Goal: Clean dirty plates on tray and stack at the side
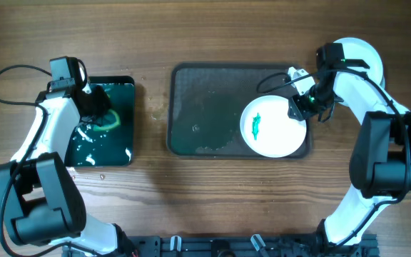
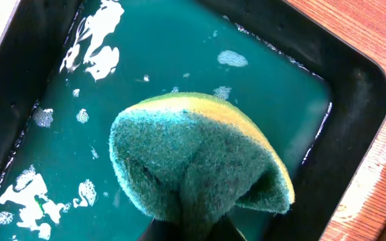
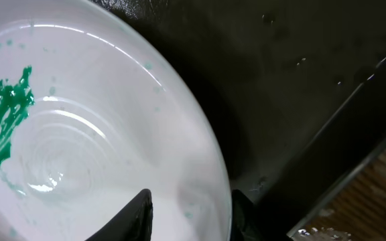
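Now, plate [image 3: 99, 134] rim between half-open right jaws; sponge [image 2: 193, 161] in left jaws.

The plate [image 3: 112, 134] is glossy white; the tray [image 1: 205, 107] under it dark, matt, finely textured. The sponge [image 2: 193, 161] is coarse green fibre over yellow foam, the basin [image 2: 354, 87] glossy black, the table [image 1: 191, 207] grained wood.

The wooden bench [image 1: 205, 203] carries a grey tray [image 1: 205, 107] at centre, a black water tray [image 1: 131, 114] on the left and a white plate [image 1: 367, 51] far right.
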Tool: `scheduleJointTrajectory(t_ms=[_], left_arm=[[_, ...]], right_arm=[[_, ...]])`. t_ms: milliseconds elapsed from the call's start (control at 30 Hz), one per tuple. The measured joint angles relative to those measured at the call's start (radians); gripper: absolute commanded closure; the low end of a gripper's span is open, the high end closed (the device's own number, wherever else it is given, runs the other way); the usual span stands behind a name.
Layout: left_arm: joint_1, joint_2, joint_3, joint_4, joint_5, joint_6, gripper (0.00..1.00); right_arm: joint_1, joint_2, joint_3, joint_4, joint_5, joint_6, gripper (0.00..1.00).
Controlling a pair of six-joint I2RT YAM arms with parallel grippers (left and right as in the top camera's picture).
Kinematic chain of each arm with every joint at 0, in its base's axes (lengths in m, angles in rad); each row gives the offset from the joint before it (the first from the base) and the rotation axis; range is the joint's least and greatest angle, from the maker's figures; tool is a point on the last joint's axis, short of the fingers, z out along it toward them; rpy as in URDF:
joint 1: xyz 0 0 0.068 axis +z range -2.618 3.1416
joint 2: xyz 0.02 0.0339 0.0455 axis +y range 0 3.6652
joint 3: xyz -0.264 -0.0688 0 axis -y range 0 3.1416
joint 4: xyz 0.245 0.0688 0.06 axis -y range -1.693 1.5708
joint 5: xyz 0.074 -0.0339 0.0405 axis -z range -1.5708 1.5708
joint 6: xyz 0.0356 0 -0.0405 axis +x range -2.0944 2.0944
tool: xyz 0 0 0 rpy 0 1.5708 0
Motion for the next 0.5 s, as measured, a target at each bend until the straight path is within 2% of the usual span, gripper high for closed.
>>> scheduleJointTrajectory(t_ms=[33,100,233,300,500], left_arm=[[0.000,0.000,0.000,0.000,0.000,0.000,0.96],[0.000,0.000,0.000,0.005,0.000,0.000,0.96],[0.000,0.000,0.000,0.020,0.000,-0.007,0.96],[0.000,0.000,0.000,0.023,0.000,-0.011,0.96],[0.000,0.000,0.000,0.024,0.000,-0.015,0.96]], right_arm=[[0.000,0.000,0.000,-0.003,0.000,0.031,0.66],[0.005,0.000,0.000,0.002,-0.003,0.093,0.63],[0.059,0.002,0.000,0.053,-0.015,0.232,0.44],[0.095,0.002,0.000,0.048,-0.005,0.300,0.41],[0.146,0.002,0.000,-0.120,0.115,0.489,0.41]])
